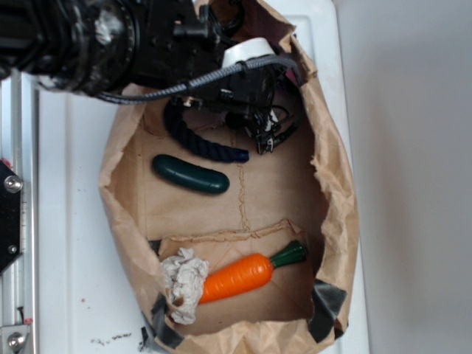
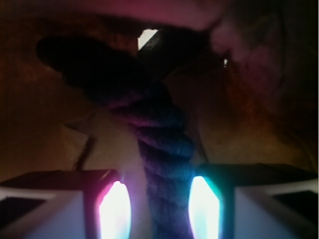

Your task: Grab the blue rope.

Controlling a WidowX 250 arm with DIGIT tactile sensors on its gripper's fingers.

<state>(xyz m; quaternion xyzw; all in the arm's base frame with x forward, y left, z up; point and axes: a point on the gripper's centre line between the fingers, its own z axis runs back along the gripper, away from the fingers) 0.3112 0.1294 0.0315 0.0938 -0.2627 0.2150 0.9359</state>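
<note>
Beside blue rope [image 1: 198, 140]: green cucumber toy [image 1: 191, 175]

Upper part of blue rope [image 1: 193, 140] hidden under arm [image 1: 110, 37]; gripper [image 1: 267, 140] tips too dark to read; wrist view blurred, dim.

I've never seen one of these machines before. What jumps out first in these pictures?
The bright orange carrot toy at the near end of the torn brown paper bag grabs the eye first, with a crumpled paper wad touching its tip. At the far end, the black gripper reaches in beside the blue rope; the wrist view shows the rope running between two glowing fingers.
</note>
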